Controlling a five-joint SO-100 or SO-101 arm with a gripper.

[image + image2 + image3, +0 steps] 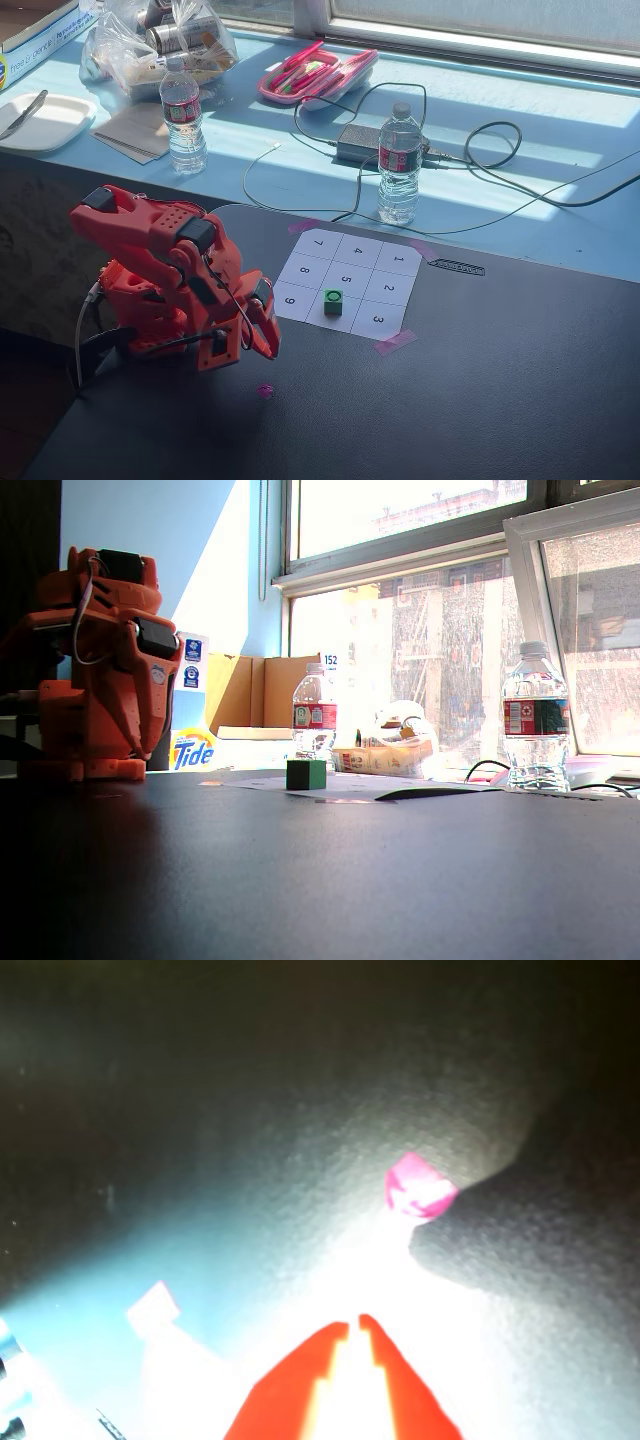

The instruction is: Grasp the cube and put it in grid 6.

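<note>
A small green cube (333,301) sits on the white numbered grid sheet (300,270), in the cell between 9 and 3, below 5, covering that cell's number. It also shows in a fixed view (306,774), resting on the sheet. My orange arm (100,660) is folded up at the left of the dark table. My gripper (271,350) points down at the table, left of the sheet and well apart from the cube. In the wrist view the gripper (354,1322) has its jaws together and holds nothing; the cube is out of that view.
A small pink scrap (264,390) lies on the table under the gripper, also in the wrist view (418,1186). Pink tape (395,342) holds the sheet's corner. Two water bottles (399,165) (183,115), a power brick with cables (360,142) and a pink case (315,72) lie behind.
</note>
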